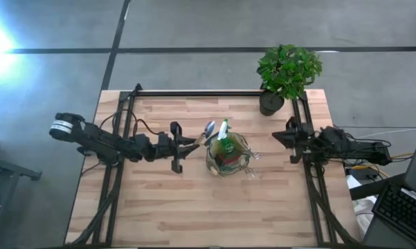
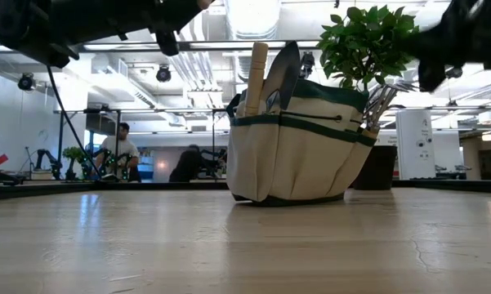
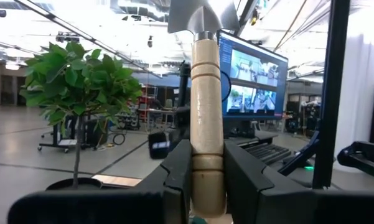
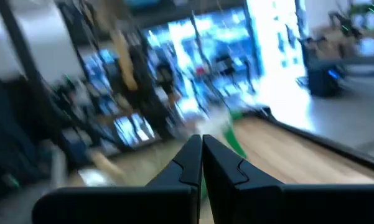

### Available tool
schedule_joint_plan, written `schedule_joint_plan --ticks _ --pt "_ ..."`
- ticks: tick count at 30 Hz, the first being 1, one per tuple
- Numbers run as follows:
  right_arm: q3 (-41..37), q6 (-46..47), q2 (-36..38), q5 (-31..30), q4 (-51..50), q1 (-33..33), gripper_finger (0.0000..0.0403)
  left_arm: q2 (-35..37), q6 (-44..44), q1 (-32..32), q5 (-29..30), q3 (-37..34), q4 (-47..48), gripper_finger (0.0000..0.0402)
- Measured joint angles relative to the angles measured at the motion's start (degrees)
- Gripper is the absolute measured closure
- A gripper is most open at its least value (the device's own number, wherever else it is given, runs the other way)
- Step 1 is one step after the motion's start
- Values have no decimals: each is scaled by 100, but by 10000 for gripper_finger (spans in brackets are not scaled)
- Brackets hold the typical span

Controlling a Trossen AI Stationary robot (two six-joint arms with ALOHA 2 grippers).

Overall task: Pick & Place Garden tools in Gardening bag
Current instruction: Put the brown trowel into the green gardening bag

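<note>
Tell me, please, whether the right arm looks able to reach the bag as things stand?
Probably yes: the right gripper, fingers shut and empty, is moving just right of the bag, with bare table between. The potted plant stands behind, off that path.

The right wrist view is smeared throughout; beyond the right gripper [image 4: 202, 144], nothing on the table [image 4: 286, 149] can be told apart. In the left wrist view, the blade of the trowel [image 3: 206, 124] is cut off by the picture's edge. In the low view both arms are cropped. What lies inside the gardening bag [image 1: 228, 155] cannot be made out from above.
</note>
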State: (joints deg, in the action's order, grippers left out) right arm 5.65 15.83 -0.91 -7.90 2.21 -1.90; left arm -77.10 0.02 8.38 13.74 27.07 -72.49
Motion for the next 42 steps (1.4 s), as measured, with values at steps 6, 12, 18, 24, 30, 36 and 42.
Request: schedule_joint_plan --ticks 6,12,18,24,30,36,42 --pt "0 27 -212 722 1218 16 394 0 6 0 89 0 21 335" --pt "0 233 -1088 2049 2492 54 394 0 6 0 92 0 24 335" --pt "0 175 -2620 2643 4660 329 394 0 37 0 79 133 313 335" --pt "340 48 -3990 2593 5245 342 394 -2 121 26 401 445 1156 335" --pt "1187 -72 -5096 2595 5225 355 394 -210 746 400 2301 738 1422 335" --pt "1973 -584 -5674 2390 4986 355 394 -782 2128 1023 5320 1421 1399 335" --pt "2527 -1011 -6063 940 4298 353 394 -1623 3190 1169 6679 2361 1403 335"
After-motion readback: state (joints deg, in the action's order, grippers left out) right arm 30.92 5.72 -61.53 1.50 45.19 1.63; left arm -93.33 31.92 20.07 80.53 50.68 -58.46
